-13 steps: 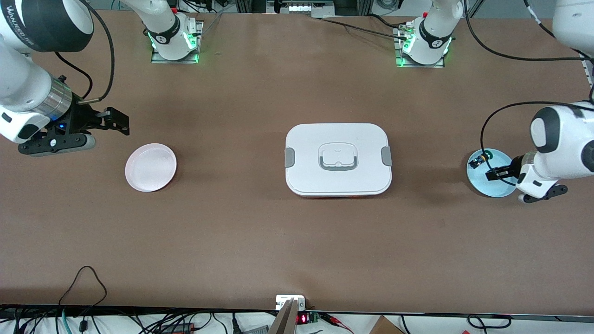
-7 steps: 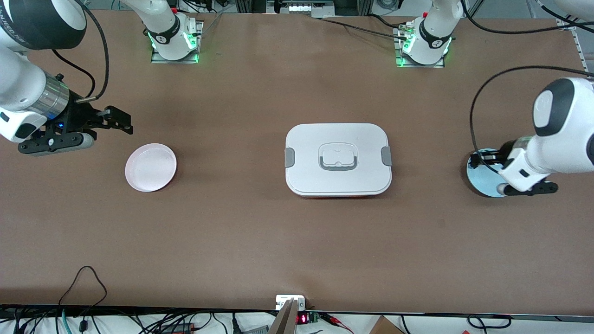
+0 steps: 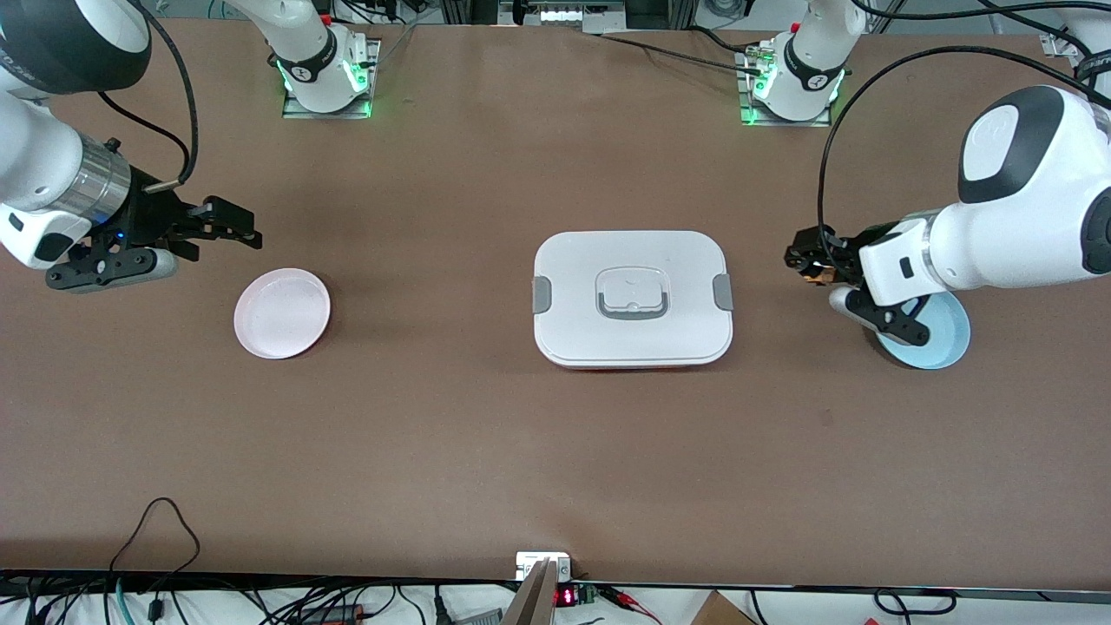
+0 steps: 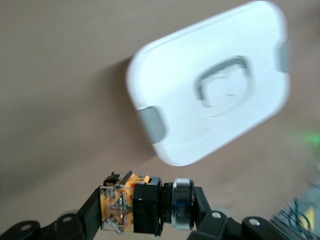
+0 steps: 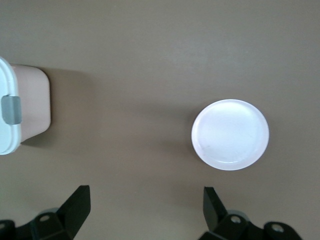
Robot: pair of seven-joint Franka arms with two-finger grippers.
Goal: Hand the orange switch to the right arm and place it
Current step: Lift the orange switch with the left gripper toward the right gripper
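My left gripper (image 3: 805,259) is shut on the orange switch (image 3: 812,270) and holds it in the air over the table, between the light blue plate (image 3: 948,337) and the white lidded box (image 3: 632,298). In the left wrist view the switch (image 4: 145,207) lies crosswise between the fingers of the left gripper (image 4: 147,206), black body in the middle and orange-tan block at one end. My right gripper (image 3: 233,227) is open and empty, above the table beside the pale pink plate (image 3: 282,312). Its fingers (image 5: 76,206) show wide apart in the right wrist view.
The white box also shows in the left wrist view (image 4: 210,80), and its end in the right wrist view (image 5: 10,112). The pink plate (image 5: 230,134) is bare. My left arm covers part of the blue plate. Cables lie along the table's front edge.
My left gripper has closed on the orange switch, lifted it off the blue plate and moved toward the white box. My right gripper has shifted slightly toward the table's middle.
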